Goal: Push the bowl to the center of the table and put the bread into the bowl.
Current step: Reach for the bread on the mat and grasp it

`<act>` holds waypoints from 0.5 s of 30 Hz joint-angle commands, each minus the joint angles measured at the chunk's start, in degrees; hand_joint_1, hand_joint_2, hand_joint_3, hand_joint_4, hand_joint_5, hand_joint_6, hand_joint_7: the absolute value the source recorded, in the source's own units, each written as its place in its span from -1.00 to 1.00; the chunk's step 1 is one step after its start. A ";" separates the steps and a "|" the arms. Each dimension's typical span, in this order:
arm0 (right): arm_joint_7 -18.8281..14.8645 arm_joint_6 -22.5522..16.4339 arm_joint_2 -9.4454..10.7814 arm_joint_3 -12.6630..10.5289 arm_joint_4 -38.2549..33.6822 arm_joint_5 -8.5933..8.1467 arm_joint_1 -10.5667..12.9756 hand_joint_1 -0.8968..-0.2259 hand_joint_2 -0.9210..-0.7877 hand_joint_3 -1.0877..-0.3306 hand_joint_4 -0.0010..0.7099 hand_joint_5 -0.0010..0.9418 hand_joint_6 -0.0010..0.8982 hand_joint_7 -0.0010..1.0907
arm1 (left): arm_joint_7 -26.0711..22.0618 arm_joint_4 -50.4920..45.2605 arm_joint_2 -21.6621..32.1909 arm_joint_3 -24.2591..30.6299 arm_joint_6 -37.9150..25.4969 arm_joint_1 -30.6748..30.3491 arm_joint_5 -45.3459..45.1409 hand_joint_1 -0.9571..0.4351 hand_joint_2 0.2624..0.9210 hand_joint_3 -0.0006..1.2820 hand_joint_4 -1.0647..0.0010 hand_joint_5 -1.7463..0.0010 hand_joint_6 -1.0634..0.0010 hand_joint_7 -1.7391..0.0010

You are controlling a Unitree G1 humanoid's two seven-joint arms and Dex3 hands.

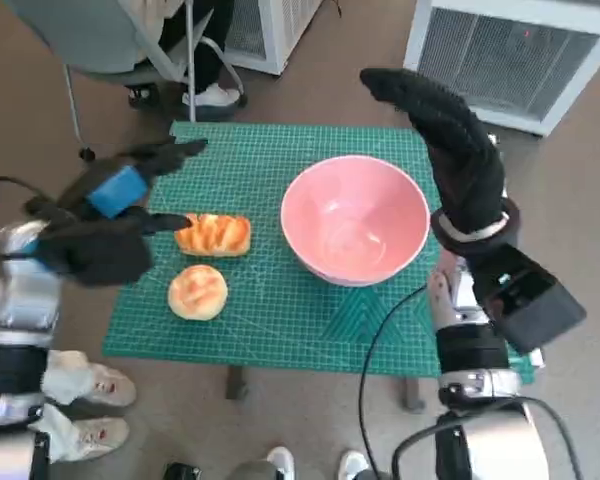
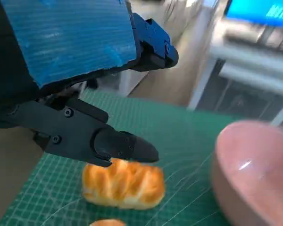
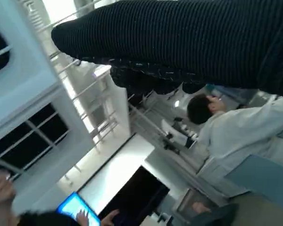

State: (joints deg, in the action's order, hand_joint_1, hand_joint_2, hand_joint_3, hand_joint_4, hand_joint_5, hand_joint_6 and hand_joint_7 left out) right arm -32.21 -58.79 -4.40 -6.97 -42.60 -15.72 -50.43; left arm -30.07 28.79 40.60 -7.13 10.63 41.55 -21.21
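Note:
A pink bowl [image 1: 355, 220] stands on the green cutting mat [image 1: 270, 160], a little right of its middle; its rim also shows in the left wrist view [image 2: 254, 169]. A long glazed bread [image 1: 213, 235] lies left of the bowl, with a round bun [image 1: 197, 291] just in front of it. My left hand [image 1: 105, 215] hovers at the mat's left edge, fingers spread, one black fingertip [image 2: 132, 149] just above the long bread [image 2: 123, 184]. My right hand [image 1: 448, 140] is raised beside the bowl's right rim, fingers extended, holding nothing.
White slatted units [image 1: 520, 50] stand beyond the table's far right. A chair and a person's shoes [image 1: 212, 97] are at the far left edge. Another person's feet [image 1: 85, 385] show near the front left corner. People appear in the right wrist view [image 3: 236, 132].

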 commanded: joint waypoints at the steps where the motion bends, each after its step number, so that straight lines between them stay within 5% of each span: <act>1: -0.91 0.52 -0.17 0.83 1.27 -0.70 2.08 -0.09 -1.00 -0.20 -0.06 -0.89 -1.00 0.53 | -0.81 5.25 -1.75 -3.60 -1.80 4.26 -2.69 -0.06 0.75 -1.00 0.74 1.00 0.41 0.99; 15: -0.80 0.46 -0.81 0.84 1.82 -1.45 3.06 -0.10 -1.00 -0.22 -0.10 -0.87 -1.00 0.48 | -3.00 15.33 -5.77 -9.43 -8.18 11.84 -6.08 0.32 0.72 -1.00 0.74 1.00 0.43 1.00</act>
State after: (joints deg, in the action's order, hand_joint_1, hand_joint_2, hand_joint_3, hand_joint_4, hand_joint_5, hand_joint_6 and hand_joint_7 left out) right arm -32.64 -58.69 -4.59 -6.13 -40.99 -16.92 -48.94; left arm -32.25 43.01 34.83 -15.74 3.82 51.48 -26.43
